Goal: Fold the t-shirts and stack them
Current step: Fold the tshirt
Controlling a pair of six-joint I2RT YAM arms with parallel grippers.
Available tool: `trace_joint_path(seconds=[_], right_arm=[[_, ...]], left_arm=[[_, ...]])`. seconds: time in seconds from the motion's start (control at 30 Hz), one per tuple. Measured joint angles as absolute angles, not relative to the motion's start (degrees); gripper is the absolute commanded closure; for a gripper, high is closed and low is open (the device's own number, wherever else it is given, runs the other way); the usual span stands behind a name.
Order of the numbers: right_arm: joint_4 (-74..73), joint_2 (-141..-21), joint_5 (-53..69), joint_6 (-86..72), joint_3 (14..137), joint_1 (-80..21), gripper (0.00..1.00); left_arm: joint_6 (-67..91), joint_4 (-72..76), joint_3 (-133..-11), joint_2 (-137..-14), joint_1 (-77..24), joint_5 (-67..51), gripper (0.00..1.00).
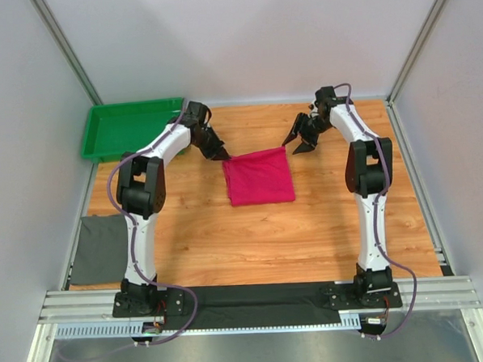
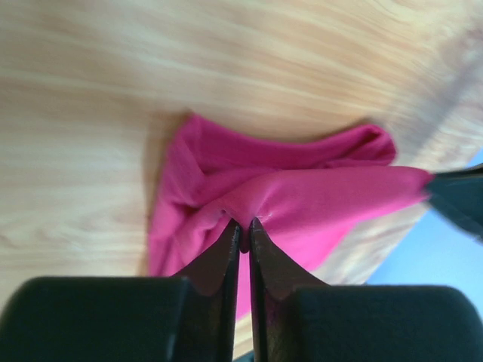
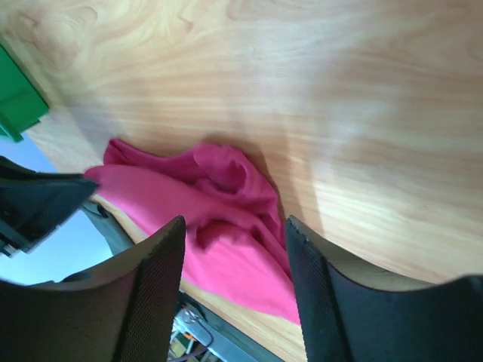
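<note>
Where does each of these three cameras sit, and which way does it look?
Top external: fixed above and behind the arms, looking down on the table; both arms show, bases nearest.
Left wrist: on the left arm's wrist, looking along the left gripper, shut on the t-shirt; its own fingers show.
Right wrist: on the right arm's wrist, looking past the open right gripper at t-shirt and table; its own fingers show.
Shared: all three show the t-shirt; top and right wrist views also share the green tray.

Magenta-pink t-shirt (image 1: 258, 177) — folded square, mid-table
</note>
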State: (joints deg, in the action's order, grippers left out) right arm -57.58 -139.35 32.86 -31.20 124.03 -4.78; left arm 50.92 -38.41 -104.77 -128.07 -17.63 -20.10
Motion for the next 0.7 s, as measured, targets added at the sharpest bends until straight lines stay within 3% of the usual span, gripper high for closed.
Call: trace_joint_path(seconds=[0.07, 0.1, 0.17, 0.2, 0.43, 0.57, 0.7], right_arm=[[-57.9, -139.6, 32.3, -29.8, 124.8, -4.2, 0.41], [-57.8, -138.8, 31.6, -29.0, 124.1, -4.0, 0.41], [-56.7, -136.8, 31.0, -28.0, 121.6, -3.5, 0.41], [-56.1, -135.0, 30.8, -27.5, 119.0, -3.3, 0.40], [-48.9, -121.9, 31.3, -26.7, 98.0, -3.2, 0.38], [-44.0, -119.3, 36.0, -26.7, 92.2, -3.7, 0.38], [-40.6, -119.2, 39.8, -26.0, 88.7, -4.2, 0.40]], left_arm=[[48.6, -38.6, -104.8, -128.2, -17.0, -18.7, 0.44], [47.7, -38.4, -104.8, -128.0, -16.8, -18.2, 0.25], [45.5, -38.1, -104.7, -127.4, -16.8, -17.0, 0.03], [43.3, -38.2, -104.7, -126.7, -16.9, -16.0, 0.00], [35.1, -34.9, -95.4, -113.2, -17.6, -13.4, 0.12], [34.0, -29.8, -84.9, -106.1, -18.2, -17.5, 0.08], [33.6, -27.6, -79.4, -106.5, -20.6, -21.0, 0.07]])
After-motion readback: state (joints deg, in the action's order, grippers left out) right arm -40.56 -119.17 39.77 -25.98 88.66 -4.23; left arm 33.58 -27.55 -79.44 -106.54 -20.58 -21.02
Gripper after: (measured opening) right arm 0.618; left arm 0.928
